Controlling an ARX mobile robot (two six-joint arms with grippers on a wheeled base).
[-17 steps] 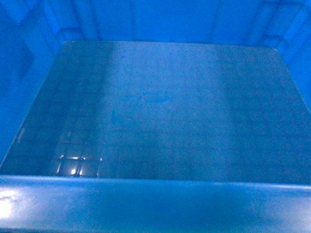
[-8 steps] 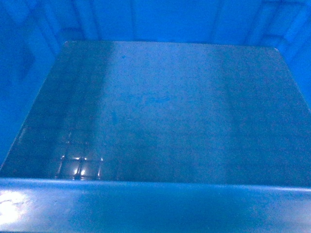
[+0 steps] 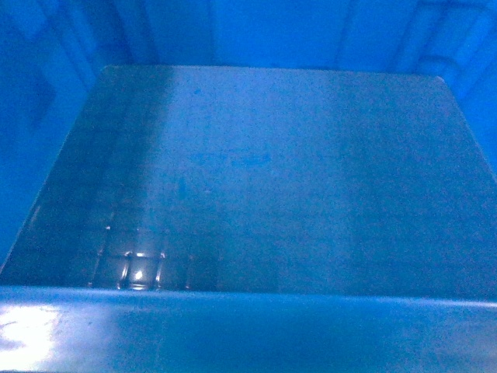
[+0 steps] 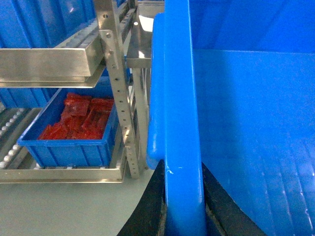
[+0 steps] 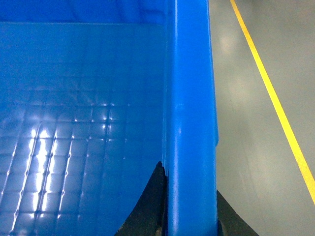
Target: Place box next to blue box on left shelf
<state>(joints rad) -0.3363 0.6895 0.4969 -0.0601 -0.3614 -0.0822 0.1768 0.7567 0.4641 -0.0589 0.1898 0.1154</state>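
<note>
Left to right: on the left you see the metal shelf (image 4: 110,64), with a smaller blue box (image 4: 74,132) of red packets (image 4: 78,118) on its lower level. Just beside it the box (image 4: 184,123) hangs in the air, not yet set down; carrying is done, placing remains. The left gripper (image 4: 183,206) has its fingers (image 4: 155,201) clamped on the left rim, and the right gripper (image 5: 189,206) pinches the right rim above the grey floor (image 5: 246,123) with its yellow line (image 5: 273,103). Compared with a second ago, the head view has barely changed: only the glint on the box floor has shifted slightly.
</note>
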